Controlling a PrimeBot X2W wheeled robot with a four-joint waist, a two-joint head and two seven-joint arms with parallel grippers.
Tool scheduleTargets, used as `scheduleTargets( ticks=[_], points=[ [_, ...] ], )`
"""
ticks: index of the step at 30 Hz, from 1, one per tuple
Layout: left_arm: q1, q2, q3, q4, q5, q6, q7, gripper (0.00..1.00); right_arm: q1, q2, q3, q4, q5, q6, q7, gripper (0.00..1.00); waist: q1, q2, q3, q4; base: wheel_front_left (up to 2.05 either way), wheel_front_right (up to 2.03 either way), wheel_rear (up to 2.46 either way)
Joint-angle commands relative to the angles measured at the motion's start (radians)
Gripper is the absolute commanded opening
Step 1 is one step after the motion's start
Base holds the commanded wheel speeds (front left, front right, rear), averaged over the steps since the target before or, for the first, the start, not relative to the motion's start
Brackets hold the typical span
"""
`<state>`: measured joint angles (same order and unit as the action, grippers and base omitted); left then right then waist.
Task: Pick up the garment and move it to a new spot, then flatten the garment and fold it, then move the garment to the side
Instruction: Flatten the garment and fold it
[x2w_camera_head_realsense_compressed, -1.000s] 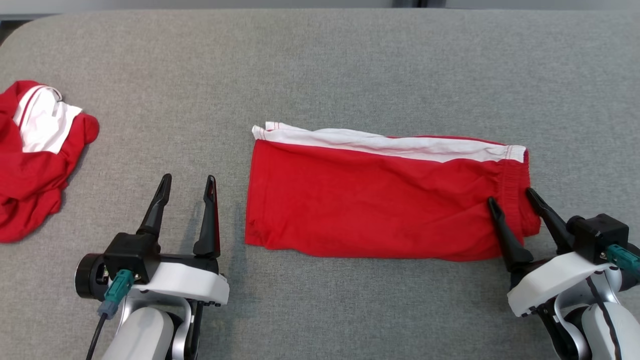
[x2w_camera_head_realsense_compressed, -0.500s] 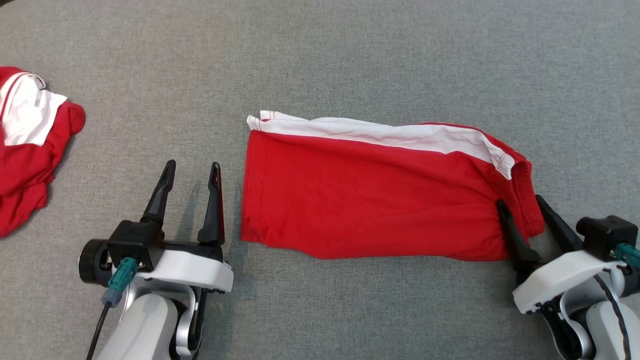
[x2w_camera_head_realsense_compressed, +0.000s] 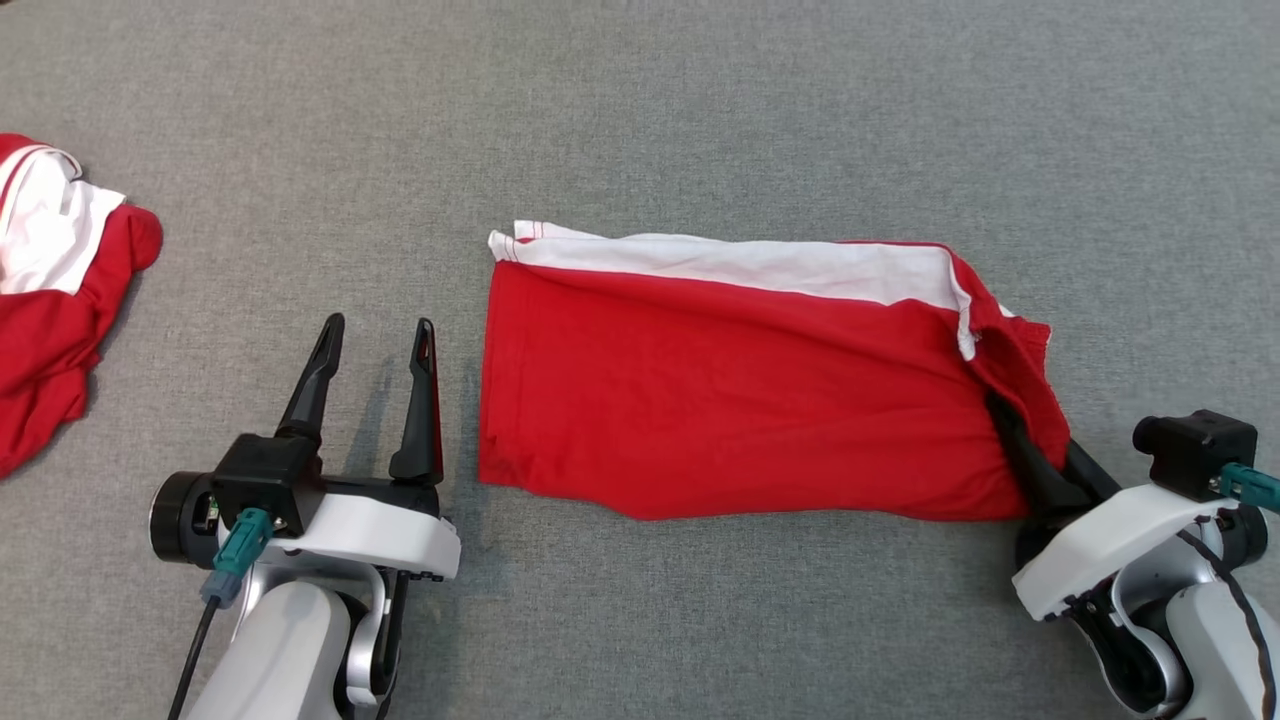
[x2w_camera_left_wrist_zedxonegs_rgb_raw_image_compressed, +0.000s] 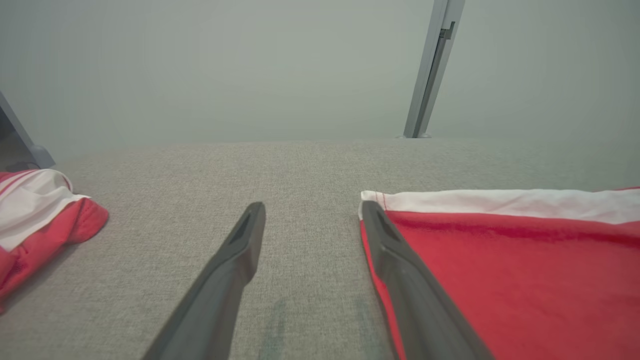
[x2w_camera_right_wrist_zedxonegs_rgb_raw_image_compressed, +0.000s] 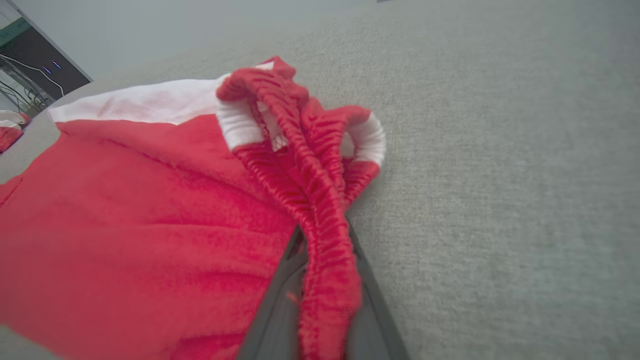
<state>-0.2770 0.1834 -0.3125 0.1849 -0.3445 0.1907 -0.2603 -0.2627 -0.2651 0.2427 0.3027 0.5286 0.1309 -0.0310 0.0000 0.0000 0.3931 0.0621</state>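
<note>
Surface: grey cloth-covered table (x2w_camera_head_realsense_compressed: 640, 120).
Shorts (x2w_camera_head_realsense_compressed: 740, 390): red, lay near the middle of the table as a long rectangle running left to right.
White band (x2w_camera_head_realsense_compressed: 740, 265): ran along the far edge of the shorts.
Shorts, left end: square-cut and flat on the table.
Shorts, right end: elastic waistband (x2w_camera_head_realsense_compressed: 1020, 350) was bunched and drawn up into a ridge. The cloth beside it was wrinkled.
Right gripper (x2w_camera_head_realsense_compressed: 1035, 450): sat at the near right corner of the shorts, fingers brought close together with the waistband pinched between them.
Right wrist view: the gathered red elastic rose out of the narrow gap between the two dark fingers (x2w_camera_right_wrist_zedxonegs_rgb_raw_image_compressed: 280, 310).
Right fingertips: buried in the cloth, so they could not be seen.
Left gripper (x2w_camera_head_realsense_compressed: 380, 325): jaws stood wide apart with nothing held. The fingers were low over bare table just left of the shorts and pointed away from the robot.
Left gripper vs shorts: in the left wrist view the right-hand finger (x2w_camera_left_wrist_zedxonegs_rgb_raw_image_compressed: 400, 265) lined up with the left edge of the shorts. The two were not touching.
Second garment (x2w_camera_head_realsense_compressed: 50, 300): red and white, lay crumpled at the far left of the table, well apart from the shorts.
Background: pale wall with a grey upright post (x2w_camera_left_wrist_zedxonegs_rgb_raw_image_compressed: 430, 75) behind the table.
</note>
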Motion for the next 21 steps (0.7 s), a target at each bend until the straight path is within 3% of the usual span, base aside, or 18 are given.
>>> scheduleTargets(
  ticks=[1,12,21],
  points=[
    [-0.023,0.007,0.004,0.001,0.003,0.004,-0.006,1.00,0.018,-0.025,0.005,0.015,0.012,0.000,0.002,0.00,0.0000,0.0000,-0.006,-0.005,0.00,0.00,0.00],
    [-0.003,0.010,0.005,0.000,-0.004,0.005,-0.005,1.00,0.062,-0.168,-0.010,-0.021,0.090,0.000,0.011,0.00,0.0000,0.0000,-0.033,-0.028,0.00,0.00,0.00],
    [0.006,0.014,-0.001,-0.004,-0.005,0.011,-0.004,1.00,0.050,-0.202,0.014,-0.093,0.193,0.000,0.041,0.00,0.0000,0.0000,-0.048,-0.043,0.00,0.00,0.00]
  ],
)
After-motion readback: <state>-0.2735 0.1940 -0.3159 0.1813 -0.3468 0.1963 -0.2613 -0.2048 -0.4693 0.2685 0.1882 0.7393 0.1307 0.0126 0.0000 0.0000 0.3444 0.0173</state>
